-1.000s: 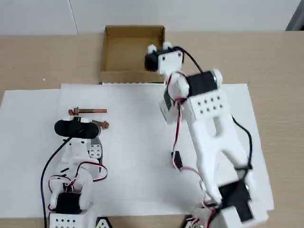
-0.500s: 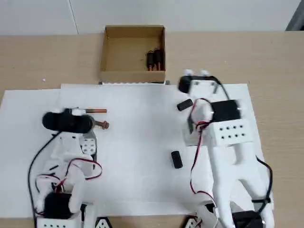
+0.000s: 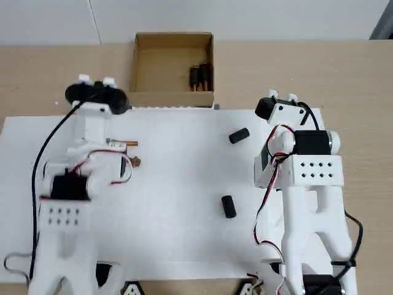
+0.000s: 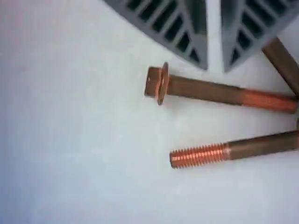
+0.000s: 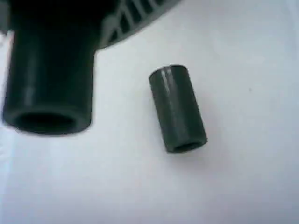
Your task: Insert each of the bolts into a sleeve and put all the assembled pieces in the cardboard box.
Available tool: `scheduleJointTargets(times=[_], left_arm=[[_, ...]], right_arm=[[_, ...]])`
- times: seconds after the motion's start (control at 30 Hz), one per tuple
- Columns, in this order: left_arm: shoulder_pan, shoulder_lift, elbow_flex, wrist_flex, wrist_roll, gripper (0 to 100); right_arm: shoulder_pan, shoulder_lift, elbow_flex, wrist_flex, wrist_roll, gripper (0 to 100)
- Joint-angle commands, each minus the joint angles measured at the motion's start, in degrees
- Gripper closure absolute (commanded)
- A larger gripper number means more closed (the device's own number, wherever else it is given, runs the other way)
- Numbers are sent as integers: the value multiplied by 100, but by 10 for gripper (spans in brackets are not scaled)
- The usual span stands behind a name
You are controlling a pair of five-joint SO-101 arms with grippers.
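Three copper bolts (image 3: 126, 144) (image 3: 134, 161) lie on the white paper at the left, partly under my left arm (image 3: 92, 123). In the left wrist view my left gripper (image 4: 215, 65) hangs just over a flanged bolt (image 4: 210, 91), jaws nearly together and nothing between them. A threaded bolt end (image 4: 219, 151) and a third shaft (image 4: 282, 63) lie beside it. Two black sleeves (image 3: 239, 136) (image 3: 228, 206) lie mid-paper. The right wrist view has one sleeve (image 5: 177, 109) on the paper and a larger black cylinder (image 5: 46, 74) close up. Assembled pieces (image 3: 201, 77) rest in the cardboard box (image 3: 174, 98).
The white paper (image 3: 178, 246) covers most of the wooden table (image 3: 344, 67). The box stands at the far edge of the paper, in the middle. My right arm (image 3: 307, 166) stands to the right of the sleeves, and cables trail from both arms.
The right arm has drawn back from the box toward the near side, leaving assembled pieces inside and uncovering a sleeve. The left arm has stretched out from its folded pose over the bolts.
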Motion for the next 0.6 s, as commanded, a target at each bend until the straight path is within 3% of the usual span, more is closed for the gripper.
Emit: scheduleJointTargets(times=[0.0, 0.07, 0.33, 0.57], left_arm=[[-26, 853, -822, 299, -18, 993], [-35, 1336, -1218, 484, 62, 994], [-62, 2954, -2853, 1644, 1653, 994], [-765, 3859, -3714, 2092, 2330, 994]], right_arm=[[57, -233, -26, -136, -62, 995], [57, -233, -26, -171, -62, 995], [57, -233, -26, -154, -62, 995], [57, -233, -26, -171, -62, 995]])
